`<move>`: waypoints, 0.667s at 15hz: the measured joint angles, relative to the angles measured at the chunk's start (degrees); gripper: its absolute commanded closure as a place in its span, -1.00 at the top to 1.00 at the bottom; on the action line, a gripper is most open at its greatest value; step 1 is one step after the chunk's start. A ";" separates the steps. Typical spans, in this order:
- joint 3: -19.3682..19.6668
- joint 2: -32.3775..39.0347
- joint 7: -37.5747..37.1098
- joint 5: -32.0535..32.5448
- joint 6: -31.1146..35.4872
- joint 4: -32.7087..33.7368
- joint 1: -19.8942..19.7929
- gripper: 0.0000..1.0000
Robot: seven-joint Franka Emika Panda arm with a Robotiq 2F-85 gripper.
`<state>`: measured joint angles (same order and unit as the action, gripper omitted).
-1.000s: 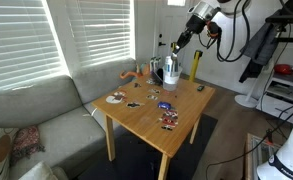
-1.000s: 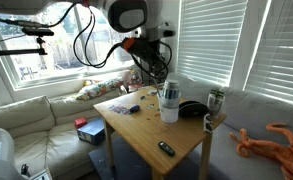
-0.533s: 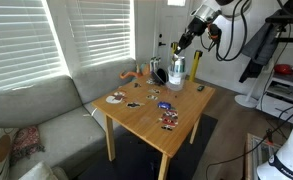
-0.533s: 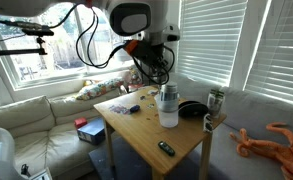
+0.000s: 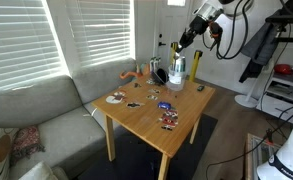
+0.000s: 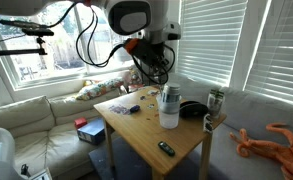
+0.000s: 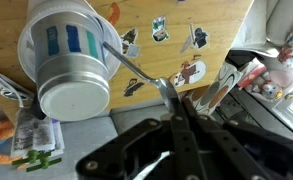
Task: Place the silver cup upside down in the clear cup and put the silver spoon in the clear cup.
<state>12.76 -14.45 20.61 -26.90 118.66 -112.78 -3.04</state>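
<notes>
Silver cup [image 7: 74, 98] sits upside down inside the clear cup [image 7: 58, 38]; the gripper [image 7: 179, 108] is clenched on the silver spoon [image 7: 136, 70], whose far end reaches the clear cup's wall.

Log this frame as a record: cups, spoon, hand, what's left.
silver cup: upside down in clear cup
spoon: gripped in hand, handle pointing toward the cups
hand: shut on spoon, raised near the cups
table: small items scattered on the wood
left to do: spoon into clear cup
</notes>
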 measured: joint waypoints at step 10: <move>0.01 -0.39 -7.85 0.52 0.05 -0.83 -2.61 -0.98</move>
<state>12.77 -14.83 12.76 -26.38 118.70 -113.62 -5.65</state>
